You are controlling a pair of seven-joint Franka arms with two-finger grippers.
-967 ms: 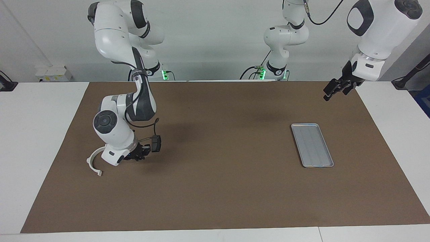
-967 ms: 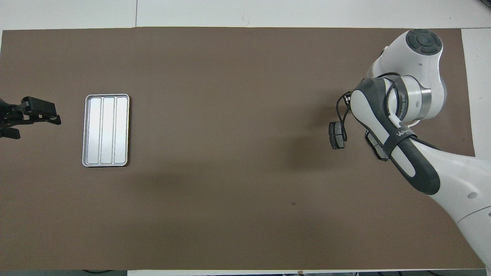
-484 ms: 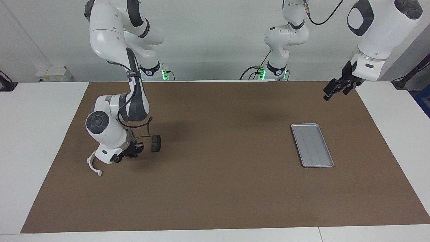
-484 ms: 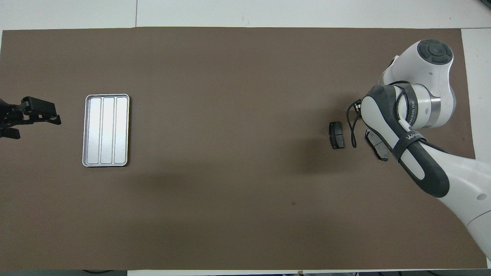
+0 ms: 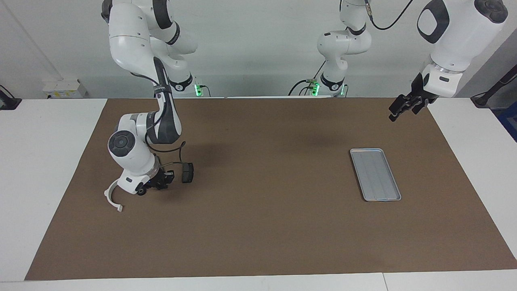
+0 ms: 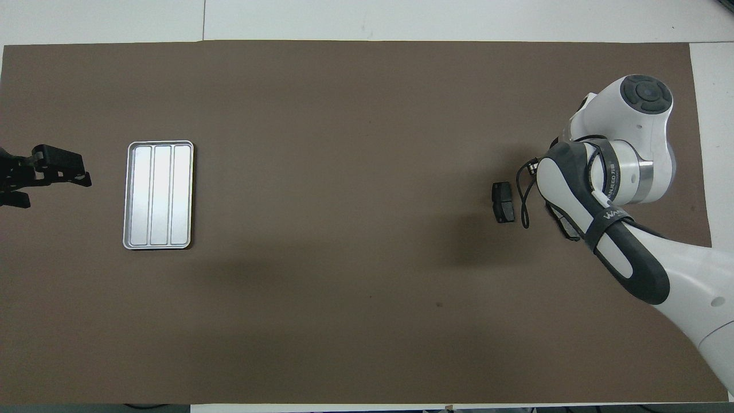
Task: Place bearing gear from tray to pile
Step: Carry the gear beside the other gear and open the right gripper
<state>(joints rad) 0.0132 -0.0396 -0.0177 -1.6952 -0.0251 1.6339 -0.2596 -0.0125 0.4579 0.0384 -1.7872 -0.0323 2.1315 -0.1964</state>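
The silver tray (image 5: 375, 174) (image 6: 158, 195) lies bare toward the left arm's end of the table. The pile is toward the right arm's end: a white half-ring bracket (image 5: 112, 197), one dark brake pad (image 5: 188, 173) (image 6: 503, 202), and a second pad (image 6: 566, 228) mostly under the right arm. My right gripper (image 5: 162, 182) is shut and hangs low over the pile, between the bracket and the first pad. A small dark round thing (image 5: 141, 191) shows under that hand; I cannot tell whether it is the bearing gear. My left gripper (image 5: 405, 106) (image 6: 46, 178) waits open in the air over the mat's side edge.
A brown mat (image 5: 266, 226) covers the table, with white table surface (image 5: 44, 161) around it. The right arm's elbow and forearm (image 6: 608, 195) hang over the pile and hide part of it from above.
The right hand has moved off the first brake pad toward the right arm's end of the table and stays low over the pile. The left arm has not moved.
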